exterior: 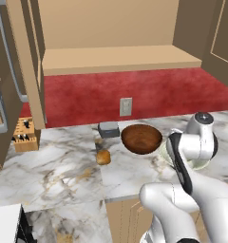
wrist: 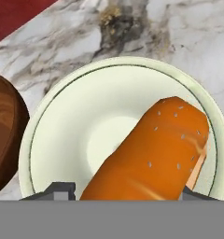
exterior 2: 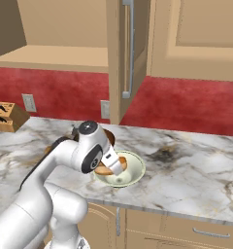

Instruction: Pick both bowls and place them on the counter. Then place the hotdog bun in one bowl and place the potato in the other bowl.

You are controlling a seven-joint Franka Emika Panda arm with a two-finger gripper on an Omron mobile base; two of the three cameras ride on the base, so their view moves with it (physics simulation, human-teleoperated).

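Marble counter (exterior: 63,175), white-grey with brown veins, runs below a red backsplash and a tan wooden shelf. Farthest left on it in the left base view stands a wooden knife block (exterior: 25,135); further right lies the small round golden-brown potato (exterior: 103,157), near a small grey box (exterior: 108,129). Next comes the glossy dark brown wooden bowl (exterior: 141,138), empty and upright. Just beside it sits the cream bowl with its dark green band (wrist: 62,126). Over this bowl the gripper (wrist: 121,189) is clamped on the long orange-tan hotdog bun (wrist: 156,149), which angles across the bowl's hollow. To finish well, I judge it should lower the bun until it rests on the bowl floor, release, and lift straight up clear of the rim.
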